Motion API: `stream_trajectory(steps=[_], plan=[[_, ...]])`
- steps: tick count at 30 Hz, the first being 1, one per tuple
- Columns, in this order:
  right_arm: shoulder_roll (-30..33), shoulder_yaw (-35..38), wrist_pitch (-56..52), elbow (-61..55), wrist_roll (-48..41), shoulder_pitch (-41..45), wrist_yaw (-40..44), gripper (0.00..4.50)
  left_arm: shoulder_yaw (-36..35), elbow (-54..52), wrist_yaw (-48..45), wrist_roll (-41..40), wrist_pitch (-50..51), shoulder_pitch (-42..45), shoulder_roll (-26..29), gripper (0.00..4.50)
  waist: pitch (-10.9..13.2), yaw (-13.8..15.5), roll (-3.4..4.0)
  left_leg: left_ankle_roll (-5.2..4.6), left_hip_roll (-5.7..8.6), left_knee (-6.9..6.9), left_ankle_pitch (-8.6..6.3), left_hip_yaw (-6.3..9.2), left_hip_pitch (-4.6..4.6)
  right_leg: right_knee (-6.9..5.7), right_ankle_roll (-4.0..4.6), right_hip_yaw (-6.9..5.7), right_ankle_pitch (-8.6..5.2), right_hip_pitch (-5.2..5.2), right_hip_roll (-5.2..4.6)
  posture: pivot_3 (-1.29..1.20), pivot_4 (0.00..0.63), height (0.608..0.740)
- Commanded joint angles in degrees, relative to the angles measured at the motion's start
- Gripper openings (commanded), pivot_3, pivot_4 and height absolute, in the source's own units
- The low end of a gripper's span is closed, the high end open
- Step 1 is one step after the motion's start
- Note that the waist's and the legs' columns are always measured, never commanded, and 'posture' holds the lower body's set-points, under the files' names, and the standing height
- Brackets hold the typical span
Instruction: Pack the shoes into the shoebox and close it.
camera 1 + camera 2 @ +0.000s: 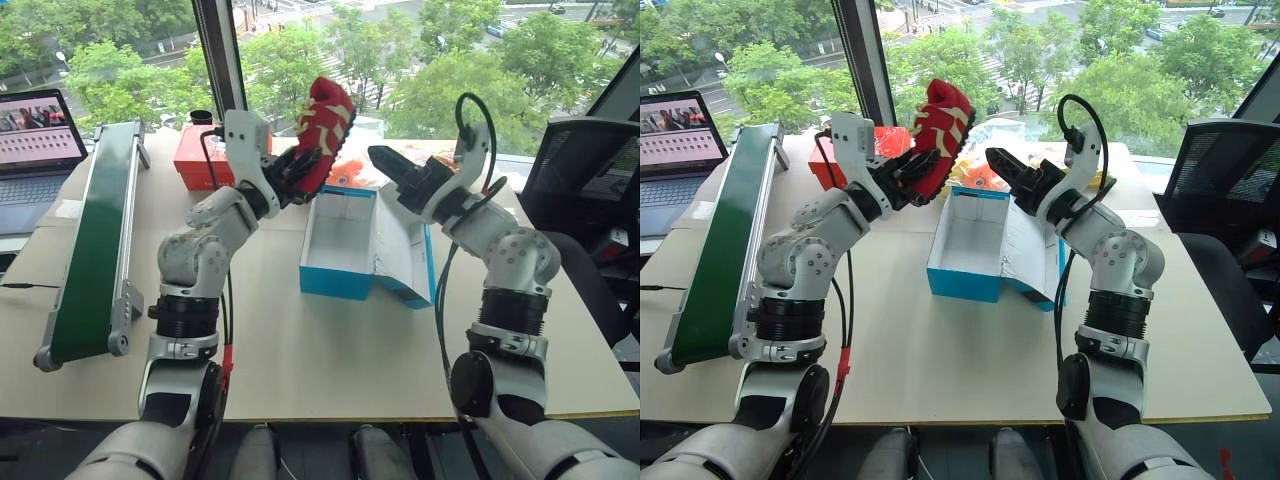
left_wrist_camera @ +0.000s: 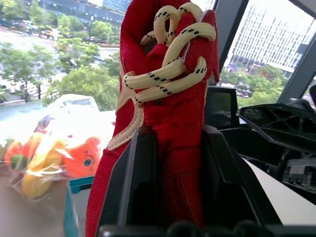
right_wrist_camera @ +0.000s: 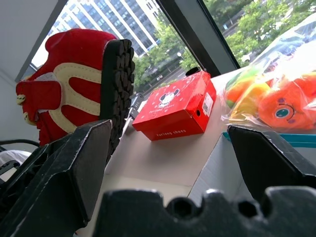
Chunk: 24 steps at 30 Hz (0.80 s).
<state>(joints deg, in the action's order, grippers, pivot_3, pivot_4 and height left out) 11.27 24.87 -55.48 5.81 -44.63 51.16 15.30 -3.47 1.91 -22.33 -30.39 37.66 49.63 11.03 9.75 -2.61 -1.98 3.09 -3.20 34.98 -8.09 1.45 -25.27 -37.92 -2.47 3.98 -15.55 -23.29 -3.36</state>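
Beige table (image 1: pixel 330 350) carries everything. Green conveyor (image 1: pixel 95 250) lies along its left side, laptop (image 1: pixel 35 150) at the far left corner. Light-blue shoebox (image 1: pixel 340 245) sits mid-table, open, white inside bare, its hinged lid (image 1: pixel 405 250) folded out toward the right arm. Red box (image 1: pixel 200 160) with cartoon mouse print stands behind the left arm near the window; bagged orange and yellow toys (image 3: pixel 271 98) lie just behind the shoebox. Left gripper (image 1: pixel 295 175) is clamped tight on one red shoe (image 1: pixel 325 125), held up in the air above the shoebox's far left corner, laces and yellowish trim showing, black sole facing the right arm. Right gripper (image 1: pixel 395 165) hangs empty, fingers spread wide, above the shoebox's far end, pointing at the shoe, not touching it.
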Motion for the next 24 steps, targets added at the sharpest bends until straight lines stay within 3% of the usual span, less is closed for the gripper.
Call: stream_trajectory(steps=[1,10,11,21,24], plan=[[-0.8,0.9,-1.3,-3.5,-4.8,2.1,-1.6,4.5,2.5,-3.6,-1.0,0.3,0.4,0.7,-1.0,1.12,0.0,0.0,0.0,0.0,0.0,0.0,0.0,0.0,0.0,0.0,0.0,0.0,0.0,0.0,0.0,0.0,0.15,0.739],[-2.1,-0.8,-2.6,-5.1,-8.1,1.4,-3.7,4.5,3.0,-4.4,-0.2,0.0,0.8,1.6,-4.3,1.12,0.0,0.1,0.01,0.0,0.04,0.01,0.0,0.02,-0.03,0.05,-0.02,0.0,-0.01,0.0,-0.02,0.0,0.15,0.739],[-2.3,-0.8,-2.4,-4.9,-8.3,1.4,-3.8,3.98,2.8,-4.4,0.0,-0.1,1.0,1.8,-4.4,1.09,0.0,0.1,0.01,-0.01,0.04,0.01,0.0,0.02,-0.03,0.05,-0.02,0.0,-0.01,0.0,-0.02,0.0,0.15,0.739],[-3.3,-0.7,0.1,-3.1,-8.1,2.3,-4.0,0.71,2.1,-6.0,1.1,-0.3,2.6,1.7,-6.0,1.09,0.0,0.1,0.01,-0.01,0.04,0.0,0.0,0.03,-0.05,0.07,-0.03,0.0,-0.02,0.0,-0.02,0.0,0.15,0.739],[-3.0,-1.2,0.8,-2.7,-6.9,2.4,-4.1,0.2,1.1,-7.1,1.1,-2.0,3.7,1.0,-6.2,1.09,0.0,0.1,0.01,-0.01,0.04,0.0,0.0,0.03,-0.05,0.08,-0.03,0.0,-0.02,0.0,-0.02,0.0,0.15,0.739]])
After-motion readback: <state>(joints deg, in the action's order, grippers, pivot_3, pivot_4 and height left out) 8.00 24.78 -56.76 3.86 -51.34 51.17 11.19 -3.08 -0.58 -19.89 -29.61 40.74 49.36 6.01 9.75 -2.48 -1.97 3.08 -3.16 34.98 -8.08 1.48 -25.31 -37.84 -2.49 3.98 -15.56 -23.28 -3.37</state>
